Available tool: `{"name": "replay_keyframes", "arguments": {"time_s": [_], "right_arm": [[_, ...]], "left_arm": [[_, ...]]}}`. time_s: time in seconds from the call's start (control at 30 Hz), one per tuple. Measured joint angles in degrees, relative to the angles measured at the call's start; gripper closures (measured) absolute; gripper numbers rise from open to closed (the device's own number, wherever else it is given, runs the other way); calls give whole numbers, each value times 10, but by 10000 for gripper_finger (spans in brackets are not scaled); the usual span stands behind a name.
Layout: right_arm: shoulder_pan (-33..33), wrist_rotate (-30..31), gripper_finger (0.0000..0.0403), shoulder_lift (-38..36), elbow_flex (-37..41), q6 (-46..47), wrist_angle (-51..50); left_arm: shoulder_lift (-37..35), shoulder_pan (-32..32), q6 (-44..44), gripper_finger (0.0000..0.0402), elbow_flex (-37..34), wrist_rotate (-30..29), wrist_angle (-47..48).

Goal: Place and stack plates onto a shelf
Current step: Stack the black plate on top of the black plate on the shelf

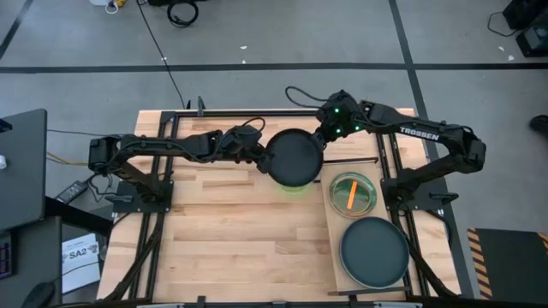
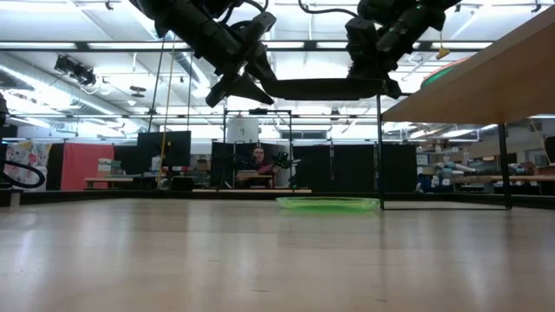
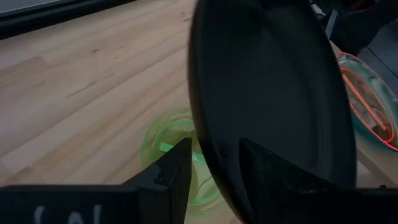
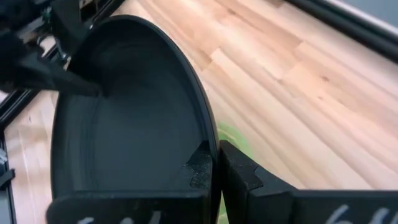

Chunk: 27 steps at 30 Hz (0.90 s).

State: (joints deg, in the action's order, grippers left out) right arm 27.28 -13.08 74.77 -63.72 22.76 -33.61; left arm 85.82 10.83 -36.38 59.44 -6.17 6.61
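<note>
The right gripper pinches one black plate (image 1: 294,157) aloft.
I see the left gripper (image 1: 261,159) part open around its 9 o'clock rim, right gripper (image 1: 324,137) at 2; it hangs level over the lime plate (image 2: 328,204), shelf (image 1: 336,248) at 3.

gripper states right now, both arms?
Left gripper: part open around the black plate, at its left rim, held above the table.
Right gripper: shut on the same black plate, at its far-right rim.
</note>
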Motion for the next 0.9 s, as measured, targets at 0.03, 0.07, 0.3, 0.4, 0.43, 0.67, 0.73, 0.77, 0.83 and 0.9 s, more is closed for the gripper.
{"name": "replay_keyframes", "arguments": {"time_s": [0.03,0.07,0.3,0.4,0.43,0.67,0.73,0.77,0.83,0.9], "right_arm": [[6,0,380,-3,0,0,-1],[12,0,380,-7,0,0,-3],[49,0,380,-32,0,-13,-6],[64,0,380,-37,0,-20,-6],[68,0,380,-37,0,-20,-7],[91,15,380,-37,0,-29,-11],[99,15,380,-38,0,-32,-11],[102,15,380,-38,0,-32,-11],[107,15,380,-38,0,-33,-11],[113,13,380,-42,0,-33,-12]], "left_arm": [[0,0,0,262,0,0,0],[0,0,0,262,0,0,0],[0,0,-2,262,0,0,-9],[0,0,0,262,0,0,-19],[0,0,0,262,0,0,-23],[0,0,2,262,-1,0,-37],[0,0,2,262,-1,1,-36],[0,0,2,262,-1,1,-36],[1,-1,2,262,-1,1,-37],[1,-1,2,262,-1,1,-37]]}}
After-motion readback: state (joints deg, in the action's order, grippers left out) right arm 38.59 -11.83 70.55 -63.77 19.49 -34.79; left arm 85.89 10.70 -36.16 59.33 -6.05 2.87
